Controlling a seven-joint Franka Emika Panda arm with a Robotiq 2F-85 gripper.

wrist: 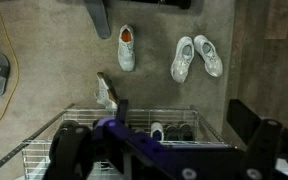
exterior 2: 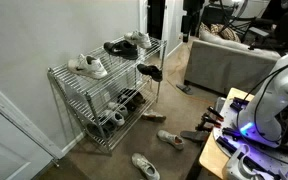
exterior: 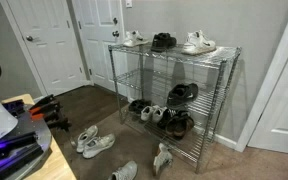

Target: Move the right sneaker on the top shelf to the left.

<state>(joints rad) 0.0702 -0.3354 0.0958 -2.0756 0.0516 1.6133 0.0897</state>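
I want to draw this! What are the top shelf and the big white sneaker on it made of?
The top shelf looks like metal wire with a shiny chrome finish: thin silvery rods you can see through. The big white sneaker is probably smooth leather or fake leather with a pale rubbery sole, but it's too small to be sure.

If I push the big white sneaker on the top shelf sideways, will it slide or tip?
The right sneaker sits low and flat, so tipping seems unlikely. The top shelf is open wire, so its sole may catch rather than glide. Its laced upper probably flexes; push low.
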